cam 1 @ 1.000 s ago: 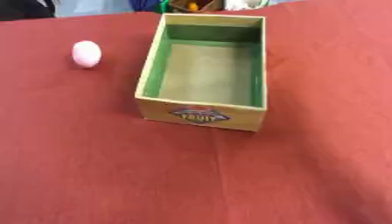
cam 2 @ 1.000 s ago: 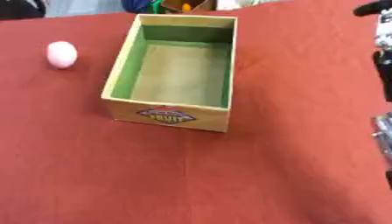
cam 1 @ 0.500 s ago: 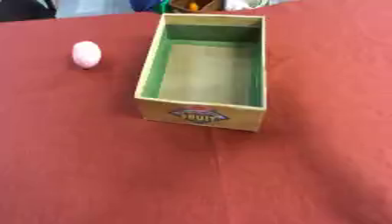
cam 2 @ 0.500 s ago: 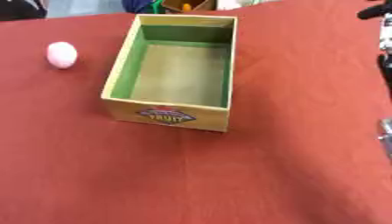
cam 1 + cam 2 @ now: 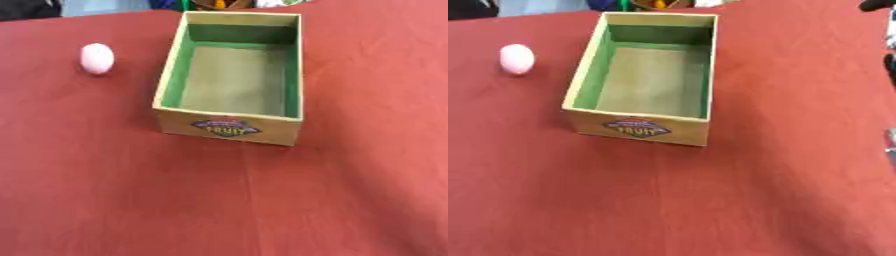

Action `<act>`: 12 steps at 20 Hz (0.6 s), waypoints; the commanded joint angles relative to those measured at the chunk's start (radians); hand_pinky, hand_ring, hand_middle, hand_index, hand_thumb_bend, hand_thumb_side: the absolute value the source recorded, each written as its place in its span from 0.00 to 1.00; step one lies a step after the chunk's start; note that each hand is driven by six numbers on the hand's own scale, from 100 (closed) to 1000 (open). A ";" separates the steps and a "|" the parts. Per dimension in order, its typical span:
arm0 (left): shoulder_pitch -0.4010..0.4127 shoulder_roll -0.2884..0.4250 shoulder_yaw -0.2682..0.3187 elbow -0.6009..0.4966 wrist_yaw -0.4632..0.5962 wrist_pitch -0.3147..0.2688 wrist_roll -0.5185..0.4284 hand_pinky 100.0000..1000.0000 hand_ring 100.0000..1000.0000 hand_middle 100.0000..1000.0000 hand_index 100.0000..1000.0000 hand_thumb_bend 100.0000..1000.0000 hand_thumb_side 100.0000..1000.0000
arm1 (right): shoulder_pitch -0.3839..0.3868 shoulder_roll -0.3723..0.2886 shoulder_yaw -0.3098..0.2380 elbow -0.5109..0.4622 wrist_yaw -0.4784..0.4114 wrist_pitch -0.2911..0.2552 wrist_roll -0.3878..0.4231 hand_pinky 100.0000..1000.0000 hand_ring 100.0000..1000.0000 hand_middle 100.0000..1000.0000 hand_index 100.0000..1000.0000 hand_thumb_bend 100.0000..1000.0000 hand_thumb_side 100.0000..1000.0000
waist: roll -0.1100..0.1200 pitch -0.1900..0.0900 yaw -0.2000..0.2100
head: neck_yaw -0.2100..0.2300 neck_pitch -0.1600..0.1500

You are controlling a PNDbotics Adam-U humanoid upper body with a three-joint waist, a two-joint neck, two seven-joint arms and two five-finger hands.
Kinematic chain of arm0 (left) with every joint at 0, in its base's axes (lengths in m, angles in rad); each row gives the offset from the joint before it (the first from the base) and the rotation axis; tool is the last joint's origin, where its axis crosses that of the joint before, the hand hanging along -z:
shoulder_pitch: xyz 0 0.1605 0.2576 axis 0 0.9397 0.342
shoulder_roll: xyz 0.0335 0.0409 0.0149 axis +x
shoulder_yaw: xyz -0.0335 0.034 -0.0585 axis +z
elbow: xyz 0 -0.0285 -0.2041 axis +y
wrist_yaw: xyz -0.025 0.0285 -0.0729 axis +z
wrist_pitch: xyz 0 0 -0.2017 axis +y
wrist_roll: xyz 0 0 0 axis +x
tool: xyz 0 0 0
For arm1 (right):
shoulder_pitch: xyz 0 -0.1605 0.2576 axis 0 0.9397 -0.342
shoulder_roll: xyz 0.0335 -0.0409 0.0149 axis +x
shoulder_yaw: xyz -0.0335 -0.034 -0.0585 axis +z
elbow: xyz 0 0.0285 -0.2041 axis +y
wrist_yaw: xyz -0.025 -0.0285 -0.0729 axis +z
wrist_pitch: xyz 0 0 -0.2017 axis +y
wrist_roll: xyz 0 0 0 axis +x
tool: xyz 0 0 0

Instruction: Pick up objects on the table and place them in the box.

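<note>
I see a small pale pink round object (image 5: 97, 58) on the red surface (image 5: 131, 200), well left of the open green-lined cardboard box (image 5: 234, 122). It looks light, smooth, likely to roll; I'd cup its sides. Only part of my right hand shows, so I cannot tell the hands' state.

A matt red cloth covers the tabletop (image 5: 105, 190), with a faint straight crease running toward the viewer. The box (image 5: 229, 127) looks like tan cardboard, matt, its inner walls green and its floor plain; a printed label sits on its front. The pale pink round object (image 5: 97, 58) looks smooth.
</note>
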 commanded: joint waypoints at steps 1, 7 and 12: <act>-0.046 -0.012 0.006 0.086 -0.022 -0.005 -0.060 0.73 0.88 0.84 0.86 0.25 0.95 | -0.018 -0.023 -0.001 -0.019 -0.007 0.000 0.005 0.49 0.61 0.58 0.78 0.00 0.55 | -0.005 -0.027 -0.004 | 0.014 -0.015; -0.091 -0.059 0.011 0.206 -0.052 -0.022 -0.126 0.72 0.87 0.84 0.97 0.35 0.84 | -0.022 -0.020 0.000 -0.019 -0.007 0.004 0.010 0.49 0.60 0.57 0.78 0.00 0.55 | -0.008 -0.023 -0.013 | 0.021 -0.028; -0.105 -0.079 0.013 0.249 -0.077 -0.019 -0.150 0.73 0.89 0.88 0.97 0.39 0.80 | -0.024 -0.018 0.001 -0.019 -0.006 0.006 0.012 0.49 0.60 0.57 0.78 0.00 0.55 | -0.009 -0.018 -0.019 | 0.025 -0.038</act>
